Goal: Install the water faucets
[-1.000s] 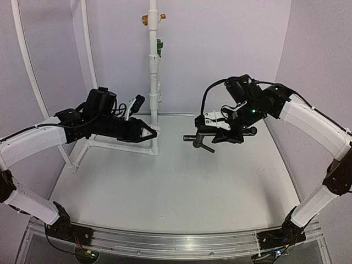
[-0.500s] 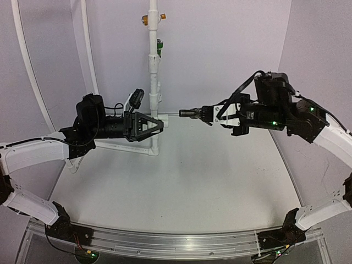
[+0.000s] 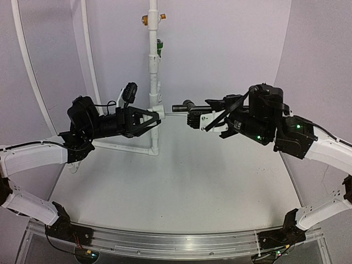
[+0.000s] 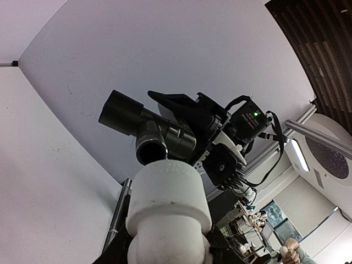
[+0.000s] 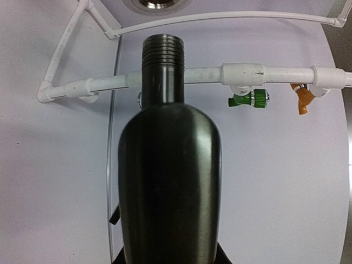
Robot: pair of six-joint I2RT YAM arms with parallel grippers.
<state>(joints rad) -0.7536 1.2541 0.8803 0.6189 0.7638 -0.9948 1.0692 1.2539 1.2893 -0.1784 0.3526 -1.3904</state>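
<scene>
The black metal water faucet point(image 3: 186, 111) is held level in my right gripper point(image 3: 193, 116), its threaded end pointing left at the tall white pipe point(image 3: 153, 60). In the right wrist view the faucet point(image 5: 168, 181) fills the centre, with its thread point(image 5: 162, 55) just in front of the pipe point(image 5: 242, 74). My left gripper point(image 3: 156, 117) is shut on a loose white socket fitting point(image 3: 159, 113) in front of that pipe. In the left wrist view the fitting point(image 4: 168, 203) sits between my jaws, and the faucet point(image 4: 148, 129) hangs just beyond its mouth, a small gap apart.
A green valve point(image 5: 247, 100) and an orange valve point(image 5: 301, 99) sit higher on the pipe point(image 3: 158, 48). The pipe's white base frame point(image 3: 118, 147) lies on the table at back left. Thin white hoops point(image 3: 27, 71) arch along the left wall.
My right arm rose and turned the faucet, so its end now sits close to the pipe fitting. My left gripper rose with the fitting.
</scene>
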